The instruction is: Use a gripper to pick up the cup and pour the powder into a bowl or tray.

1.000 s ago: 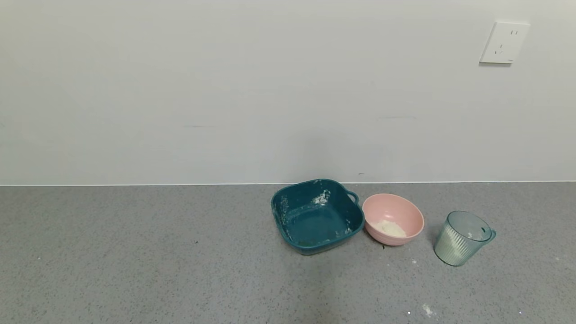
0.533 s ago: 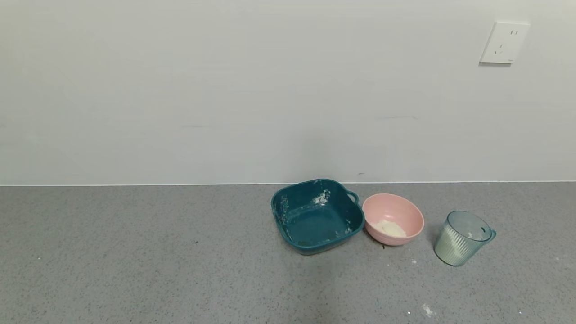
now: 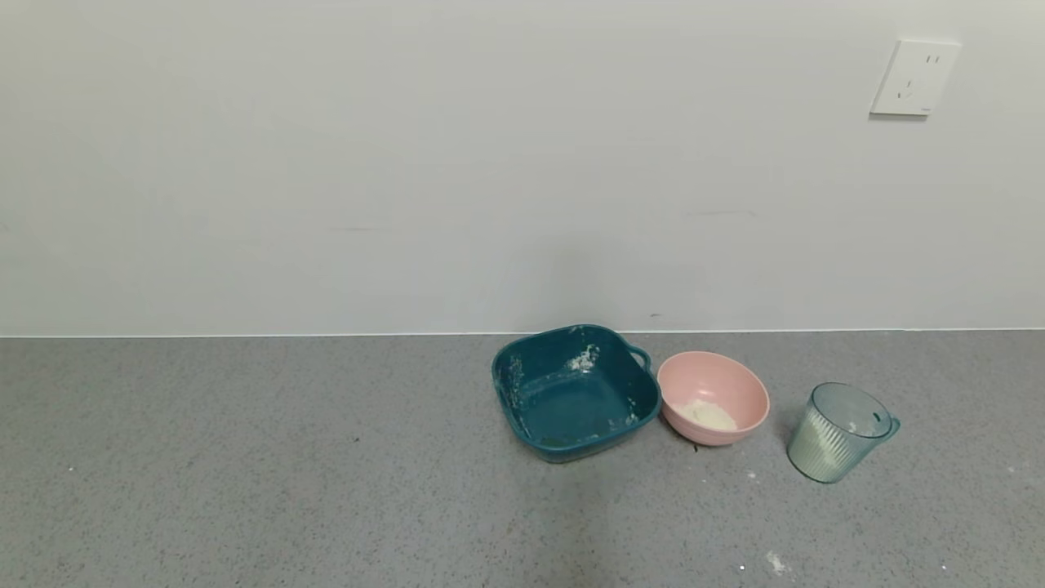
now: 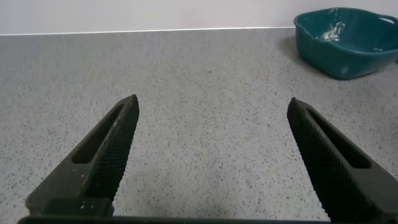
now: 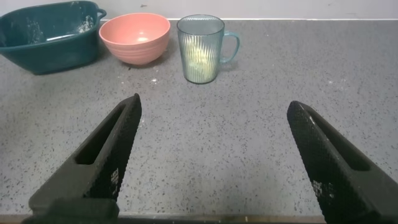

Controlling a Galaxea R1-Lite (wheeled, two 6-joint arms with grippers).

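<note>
The pale blue-green ribbed cup [image 3: 839, 434] stands upright on the grey counter at the right, handle to the right, with white powder [image 5: 198, 57] showing through its side. The pink bowl [image 3: 713, 398] sits left of it and holds a small heap of powder [image 3: 709, 415]. In the right wrist view the cup [image 5: 201, 48] and bowl [image 5: 135, 37] stand well ahead of my right gripper [image 5: 212, 106], which is open and empty. My left gripper [image 4: 212, 106] is open and empty over bare counter. Neither gripper shows in the head view.
A square dark teal dish [image 3: 574, 392] with white smears touches the pink bowl's left side; it also shows in the left wrist view [image 4: 345, 40]. Spilled powder specks [image 3: 774, 561] lie near the front. The wall with a socket [image 3: 914, 77] bounds the counter behind.
</note>
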